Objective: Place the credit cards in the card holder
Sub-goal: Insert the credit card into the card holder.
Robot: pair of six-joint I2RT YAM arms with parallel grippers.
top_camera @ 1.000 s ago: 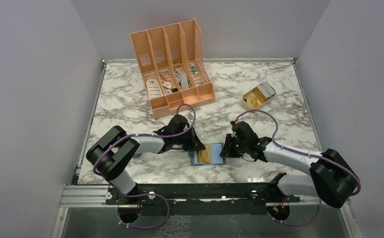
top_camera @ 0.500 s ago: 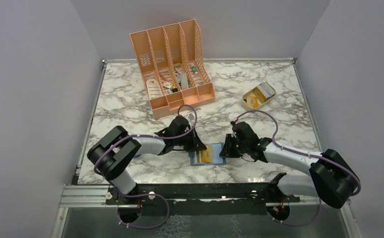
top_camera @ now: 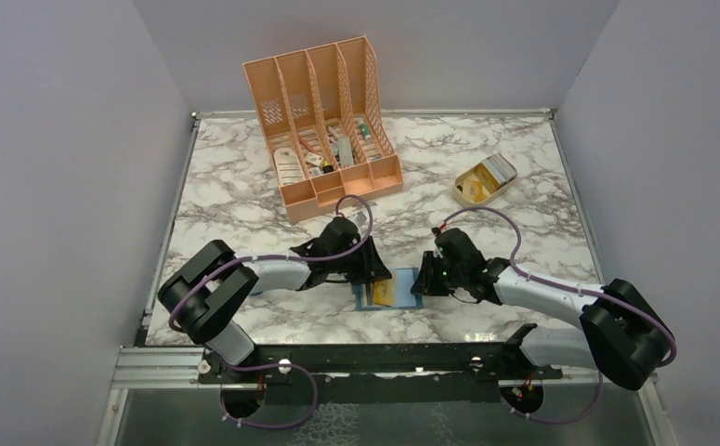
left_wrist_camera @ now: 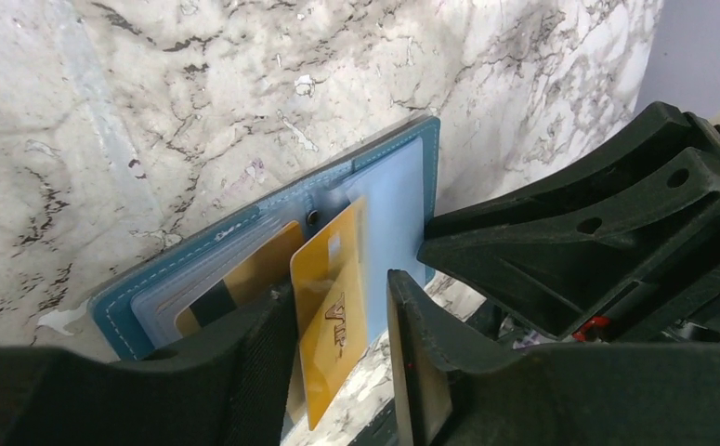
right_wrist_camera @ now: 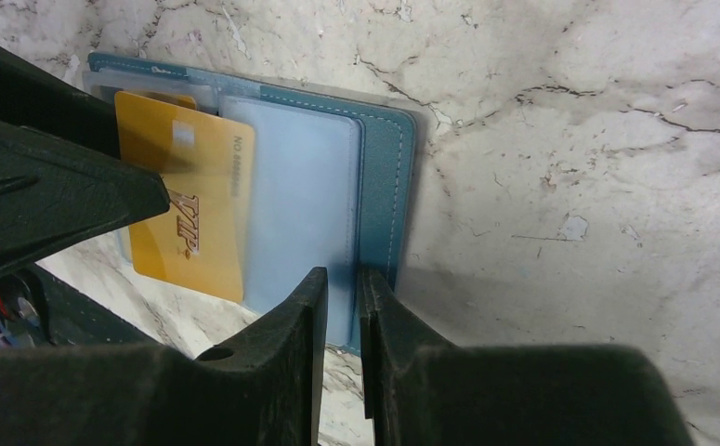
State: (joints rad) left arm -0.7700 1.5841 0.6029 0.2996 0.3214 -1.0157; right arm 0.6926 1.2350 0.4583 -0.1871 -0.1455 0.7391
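The teal card holder (top_camera: 367,301) lies open on the marble between the two arms. A gold credit card (left_wrist_camera: 333,316) marked VIP sticks partly out of one of its pale blue pockets (right_wrist_camera: 300,204). A second credit card (left_wrist_camera: 235,283) with a dark stripe sits deeper in a neighbouring pocket. My left gripper (left_wrist_camera: 340,290) is open around the gold card, which leans on one finger with a gap to the other. My right gripper (right_wrist_camera: 342,277) is shut on the holder's teal edge (right_wrist_camera: 384,167), pinning it to the table.
A peach desk organizer (top_camera: 323,121) with small items stands at the back centre. A tan oval tray (top_camera: 486,179) holding more cards sits at the back right. Grey walls close in the table on three sides.
My left gripper's jaws have parted and let go of the gold card, which now sits a little farther into the holder. My right gripper has kept its hold and place.
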